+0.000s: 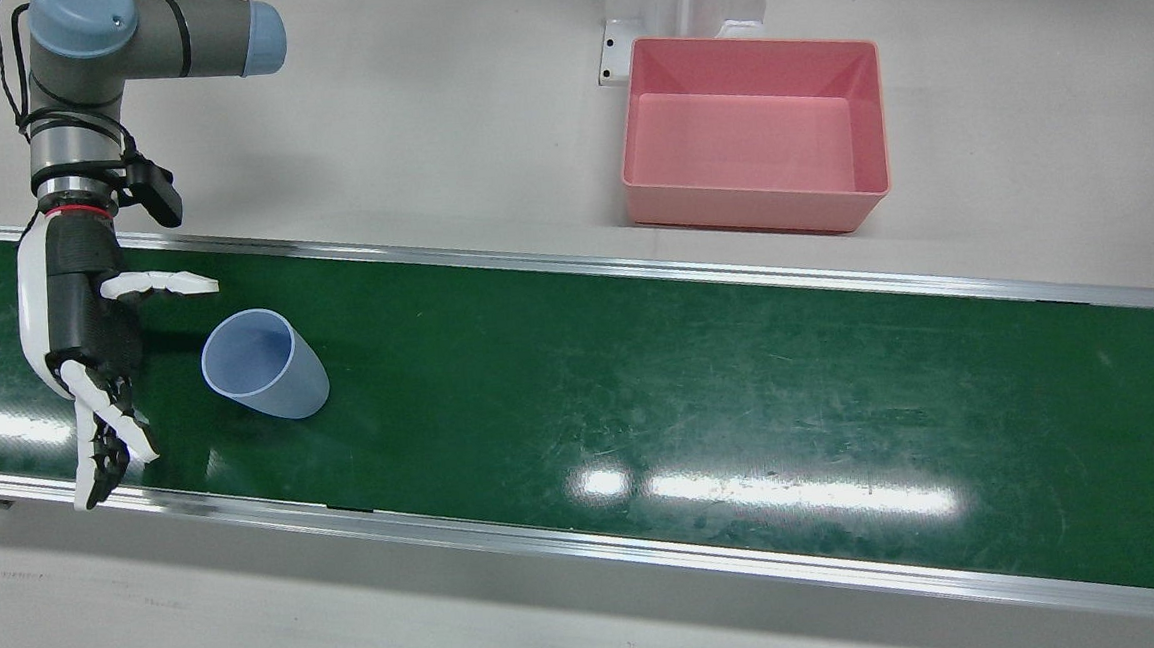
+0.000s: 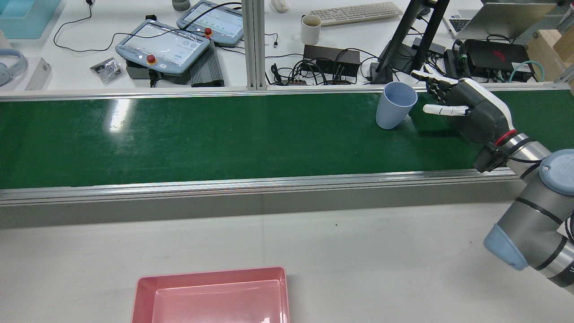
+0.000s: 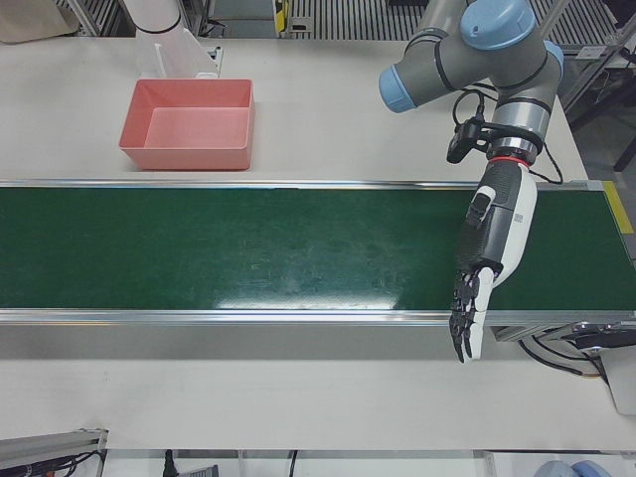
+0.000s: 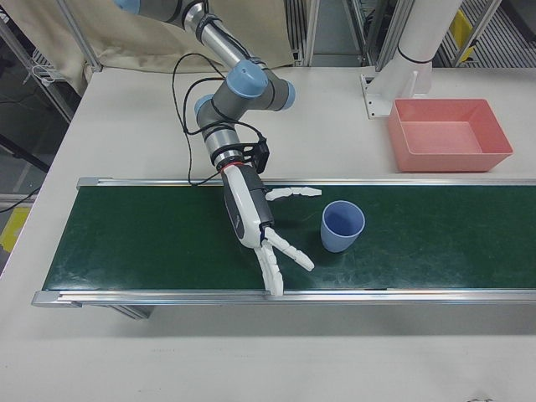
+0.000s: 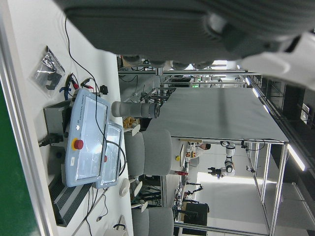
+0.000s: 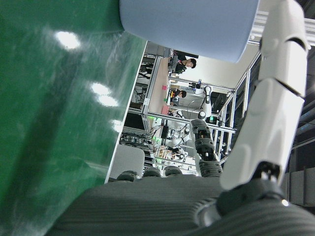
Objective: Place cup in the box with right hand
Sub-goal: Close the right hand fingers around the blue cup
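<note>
The right hand (image 4: 255, 219) hangs low over the green conveyor belt (image 1: 641, 380) with its fingers (image 4: 289, 249) spread and holding nothing; the thumb points along the belt toward the cup, the other digits reach toward the belt's operator-side rail. Just beside it stands the pale blue plastic cup (image 1: 264, 364), upright on the belt with its mouth open to the ceiling. In the front view a narrow strip of belt shows between the palm and the cup's rim, so the two look apart, though the right hand view is too close and skewed to be sure of that gap. There the cup fills the top edge of the picture, with a white finger alongside it.

Farther along, across the belt's inner rail, the pink rectangular box (image 1: 754, 133) sits on the white table (image 1: 423, 103), well apart from the cup and with nothing inside.

At the other end of the belt, in the left-front view, the left hand (image 3: 492, 253) reaches nearly level with fingers extended out over the operator-side rail, loosely apart, gripping nothing.
</note>
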`<state>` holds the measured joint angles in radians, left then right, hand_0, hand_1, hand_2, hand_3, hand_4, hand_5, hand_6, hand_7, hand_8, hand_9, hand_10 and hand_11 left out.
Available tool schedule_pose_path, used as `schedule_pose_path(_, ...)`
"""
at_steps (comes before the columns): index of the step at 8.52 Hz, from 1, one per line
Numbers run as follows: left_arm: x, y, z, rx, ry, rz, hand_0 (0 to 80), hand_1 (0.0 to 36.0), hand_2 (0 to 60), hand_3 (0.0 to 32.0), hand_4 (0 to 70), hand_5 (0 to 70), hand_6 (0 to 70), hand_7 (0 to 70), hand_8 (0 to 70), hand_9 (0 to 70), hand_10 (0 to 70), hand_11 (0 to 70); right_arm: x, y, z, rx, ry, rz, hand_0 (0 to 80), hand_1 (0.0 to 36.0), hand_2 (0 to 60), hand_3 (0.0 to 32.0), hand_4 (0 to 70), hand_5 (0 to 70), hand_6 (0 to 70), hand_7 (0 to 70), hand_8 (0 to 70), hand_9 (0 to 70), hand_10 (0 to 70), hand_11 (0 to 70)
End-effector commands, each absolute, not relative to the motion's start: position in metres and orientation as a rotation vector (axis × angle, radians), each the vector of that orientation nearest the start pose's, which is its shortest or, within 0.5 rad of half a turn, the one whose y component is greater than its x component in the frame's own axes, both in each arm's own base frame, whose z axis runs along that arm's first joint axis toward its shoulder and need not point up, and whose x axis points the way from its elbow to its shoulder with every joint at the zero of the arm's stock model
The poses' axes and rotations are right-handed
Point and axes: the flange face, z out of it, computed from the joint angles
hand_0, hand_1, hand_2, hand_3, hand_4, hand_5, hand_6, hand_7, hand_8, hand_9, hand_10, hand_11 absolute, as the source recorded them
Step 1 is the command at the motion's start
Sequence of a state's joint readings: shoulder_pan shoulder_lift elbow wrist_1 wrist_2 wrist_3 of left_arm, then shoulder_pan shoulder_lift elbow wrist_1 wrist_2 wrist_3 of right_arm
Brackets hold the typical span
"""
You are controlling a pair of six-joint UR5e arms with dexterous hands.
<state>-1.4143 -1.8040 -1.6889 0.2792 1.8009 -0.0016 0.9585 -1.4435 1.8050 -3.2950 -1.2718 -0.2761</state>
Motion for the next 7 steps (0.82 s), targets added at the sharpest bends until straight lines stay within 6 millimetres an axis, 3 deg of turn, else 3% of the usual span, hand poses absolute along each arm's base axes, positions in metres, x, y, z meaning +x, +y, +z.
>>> schedule_pose_path(1,-0.0204,-0.5806,0.5335,-0.392,2.081,-1.934,0.0,0.0,0.0,0.0,0.0,0.0,0.0,0.0,0.0,0.0,0.0,0.0,-0.1771,-0.5297,0.5215,0.136,2.723,-2.148,48.7,17.9,12.7,0.0,3.4,3.9,1.0,0.0,0.0,0.0,0.0,0.0)
schedule_pose_path(6,-0.0204,-0.5806,0.5335,-0.392,2.081,-1.934,0.0,0.0,0.0,0.0,0.0,0.0,0.0,0.0,0.0,0.0,0.0,0.0,-0.1775,-0.5300,0.5227,0.129,2.718,-2.147,48.4,18.2,15.2,0.0,4.3,3.8,1.0,0.0,0.0,0.0,0.0,0.0)
schedule_pose_path(7,-0.0204,-0.5806,0.5335,-0.392,2.081,-1.934,0.0,0.0,0.0,0.0,0.0,0.0,0.0,0.0,0.0,0.0,0.0,0.0,-0.1796,-0.5293,0.5227,0.132,2.719,-2.148,48.4,19.1,19.0,0.0,5.0,3.8,1.0,0.0,0.0,0.0,0.0,0.0)
